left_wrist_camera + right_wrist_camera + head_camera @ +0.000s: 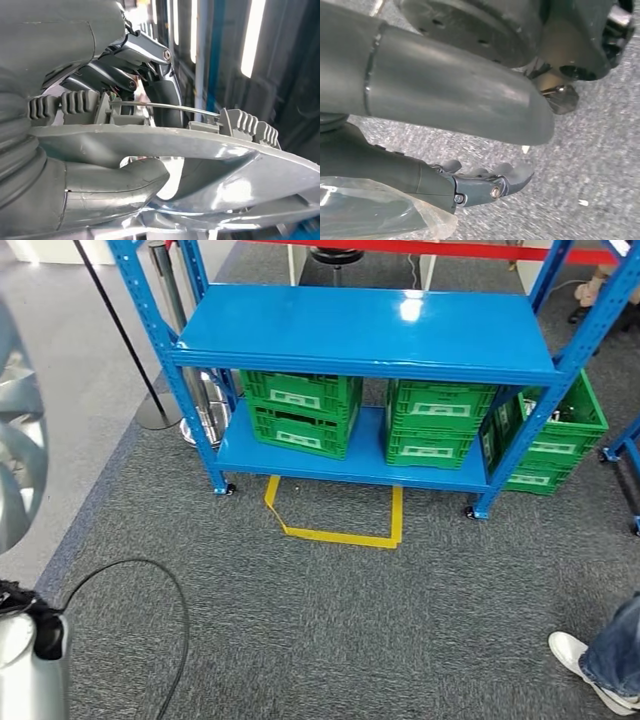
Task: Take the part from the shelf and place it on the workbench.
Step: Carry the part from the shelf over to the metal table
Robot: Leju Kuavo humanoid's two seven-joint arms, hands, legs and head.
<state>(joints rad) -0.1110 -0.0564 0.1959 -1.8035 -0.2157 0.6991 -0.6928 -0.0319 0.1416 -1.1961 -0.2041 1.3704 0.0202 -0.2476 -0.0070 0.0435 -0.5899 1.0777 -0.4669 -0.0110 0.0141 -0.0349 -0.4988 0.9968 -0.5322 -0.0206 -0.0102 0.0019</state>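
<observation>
Left wrist view shows the silver-grey part (196,150), a broad curved moulding with ribbed clips along its edge, clamped in the left hand (124,115): the thick thumb lies under it and the darker fingers (158,55) curl over its upper side. In the head view the same part (19,430) rises at the left edge, well clear of the blue shelf (362,335) and its green crates (302,410).

Judged step: carry to the workbench, which lies outside the frames. Keep the grasp firm and the part level during the turn; its wide overhang could strike the shelf upright. Mind the black cable (162,585) on the carpet and the person's shoe (577,655).

Right hand (486,182) hangs over the carpet, fingers extended, holding nothing.
</observation>
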